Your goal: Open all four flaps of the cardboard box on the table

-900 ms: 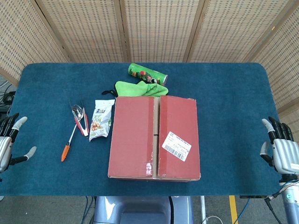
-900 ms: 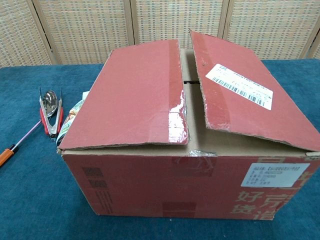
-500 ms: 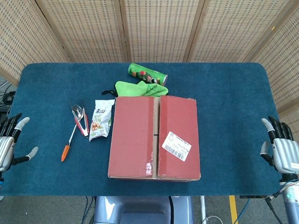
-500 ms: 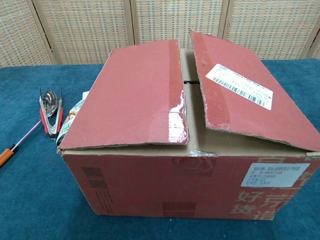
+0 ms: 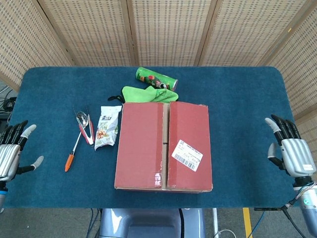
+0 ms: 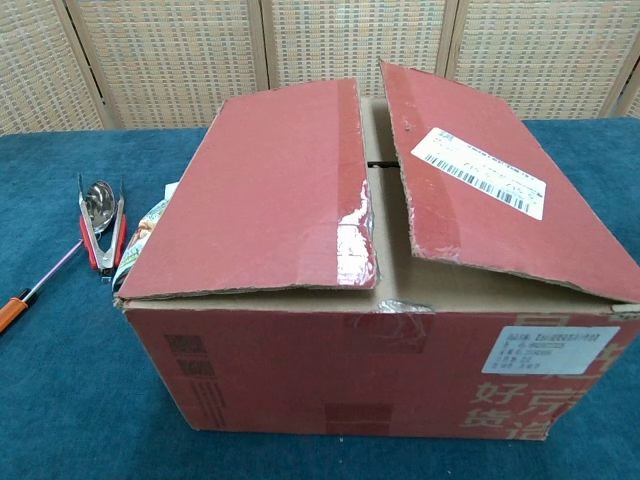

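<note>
Blue-carpeted table before wicker screens; left hand and right hand, fingers spread, empty.

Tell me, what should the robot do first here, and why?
Probably bring the right hand in toward the right flap. Both hands sit open at the table's edges, far from the box, and that flap's inner edge already stands slightly raised, giving fingers a place to catch.

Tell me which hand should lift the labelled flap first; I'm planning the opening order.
Right, probably. The right hand is open at the table edge on the side of the labelled flap; the left hand sits beyond the other flap.
</note>
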Available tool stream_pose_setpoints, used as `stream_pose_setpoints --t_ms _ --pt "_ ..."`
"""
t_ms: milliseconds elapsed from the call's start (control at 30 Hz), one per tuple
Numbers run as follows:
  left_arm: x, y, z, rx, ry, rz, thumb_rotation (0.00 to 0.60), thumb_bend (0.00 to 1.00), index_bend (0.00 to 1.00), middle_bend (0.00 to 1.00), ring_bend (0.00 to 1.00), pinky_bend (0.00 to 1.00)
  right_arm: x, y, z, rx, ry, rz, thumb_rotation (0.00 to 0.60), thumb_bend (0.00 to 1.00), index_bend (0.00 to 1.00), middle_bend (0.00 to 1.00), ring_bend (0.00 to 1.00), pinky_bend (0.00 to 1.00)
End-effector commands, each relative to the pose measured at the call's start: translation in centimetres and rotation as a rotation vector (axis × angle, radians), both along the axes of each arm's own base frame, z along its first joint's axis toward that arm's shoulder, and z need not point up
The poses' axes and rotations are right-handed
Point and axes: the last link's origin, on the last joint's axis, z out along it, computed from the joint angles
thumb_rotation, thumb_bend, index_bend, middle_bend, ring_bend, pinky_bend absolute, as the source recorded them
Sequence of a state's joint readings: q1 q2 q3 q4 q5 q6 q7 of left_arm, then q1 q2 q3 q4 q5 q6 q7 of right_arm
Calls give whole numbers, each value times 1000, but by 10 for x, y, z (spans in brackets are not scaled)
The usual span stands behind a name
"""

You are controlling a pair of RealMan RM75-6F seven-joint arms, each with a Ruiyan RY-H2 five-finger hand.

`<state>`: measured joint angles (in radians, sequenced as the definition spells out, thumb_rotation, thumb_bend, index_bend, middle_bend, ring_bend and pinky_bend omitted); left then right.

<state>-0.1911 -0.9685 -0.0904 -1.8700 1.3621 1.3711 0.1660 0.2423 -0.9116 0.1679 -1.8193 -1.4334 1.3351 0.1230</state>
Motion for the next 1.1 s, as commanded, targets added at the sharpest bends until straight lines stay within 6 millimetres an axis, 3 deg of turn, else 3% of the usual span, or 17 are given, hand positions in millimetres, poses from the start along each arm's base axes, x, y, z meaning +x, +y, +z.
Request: stream_pose_setpoints --t_ms 33,233,500,833,1100 --pt "1 1 -2 -5 1 -2 493 297 107 0 0 0 26 -14 2 58 -27 106 600 877 86 73 0 0" --pt "7 4 -6 -29 11 -15 492 298 109 0 0 0 81 -39 -3 202 -68 315 600 999 177 171 0 0" --pt "12 8 -10 -54 22 -30 492 298 109 0 0 0 132 -56 -24 382 -56 487 600 1000 204 193 0 0" --pt "18 14 -17 -80 31 -53 493 299 109 0 0 0 178 -57 -64 551 17 599 600 1000 206 195 0 0" --pt "20 18 -19 -96 35 -61 493 299 109 0 0 0 197 -55 -91 630 67 642 600 1000 206 195 0 0"
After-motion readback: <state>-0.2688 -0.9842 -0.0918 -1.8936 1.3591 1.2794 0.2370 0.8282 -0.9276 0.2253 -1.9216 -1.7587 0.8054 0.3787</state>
